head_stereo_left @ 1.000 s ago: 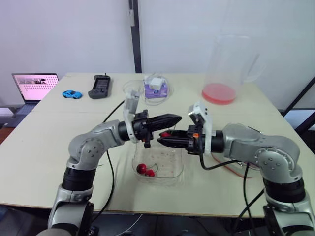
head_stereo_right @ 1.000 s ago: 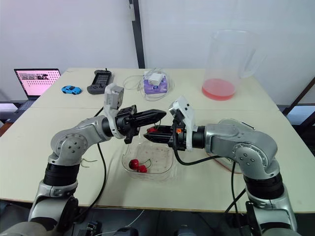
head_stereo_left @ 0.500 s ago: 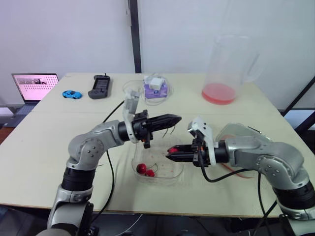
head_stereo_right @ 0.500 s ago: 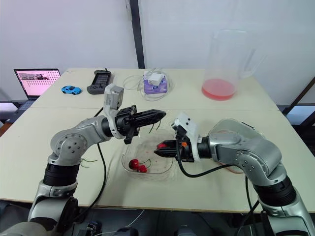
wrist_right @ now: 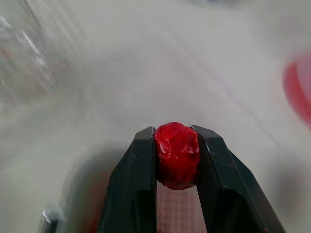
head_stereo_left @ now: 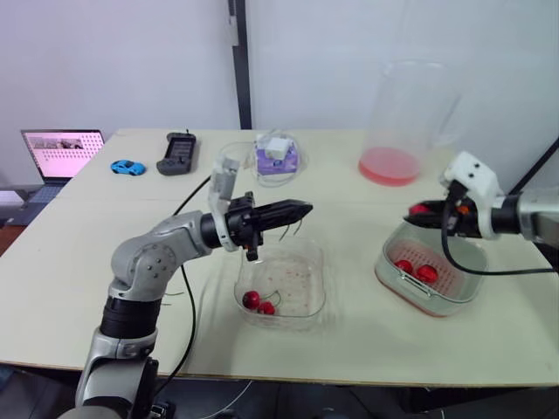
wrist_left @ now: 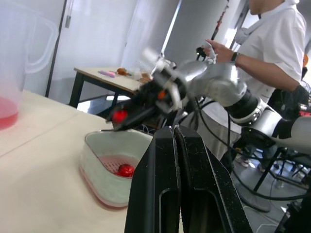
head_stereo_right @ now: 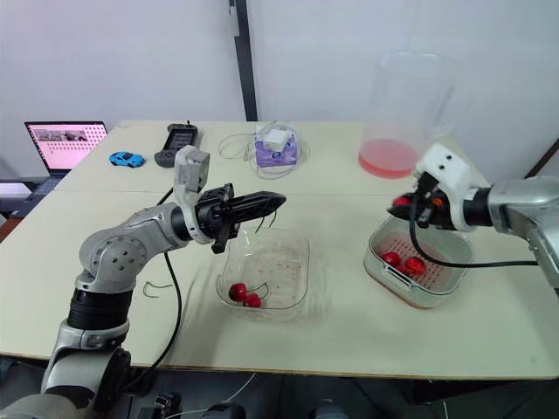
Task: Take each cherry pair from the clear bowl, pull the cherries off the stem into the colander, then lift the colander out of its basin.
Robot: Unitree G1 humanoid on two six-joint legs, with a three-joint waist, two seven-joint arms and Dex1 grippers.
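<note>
The clear bowl (head_stereo_left: 281,284) sits at the table's front middle with one red cherry pair (head_stereo_left: 258,302) in it. My left gripper (head_stereo_left: 301,208) hovers above the bowl's far side, shut on a thin green stem (head_stereo_left: 293,229) that dangles from its tip. To the right stands the white basin (head_stereo_left: 389,278) with the red colander (head_stereo_left: 437,288) inside, holding two loose cherries (head_stereo_left: 416,270). My right gripper (head_stereo_left: 416,210) hangs over the colander's far left rim, shut on a single red cherry (wrist_right: 177,154).
A tall clear pitcher (head_stereo_left: 397,122) with red liquid stands at the back right. A purple tissue box (head_stereo_left: 278,155), cables, a black controller (head_stereo_left: 177,154), a blue toy car (head_stereo_left: 127,167) and a laptop (head_stereo_left: 59,153) line the back. A person (wrist_left: 272,43) stands beyond the table.
My right gripper pulled the cherry away from the left gripper and swung right, from over the bowl to over the colander. The left gripper stayed near its place, holding the stem.
</note>
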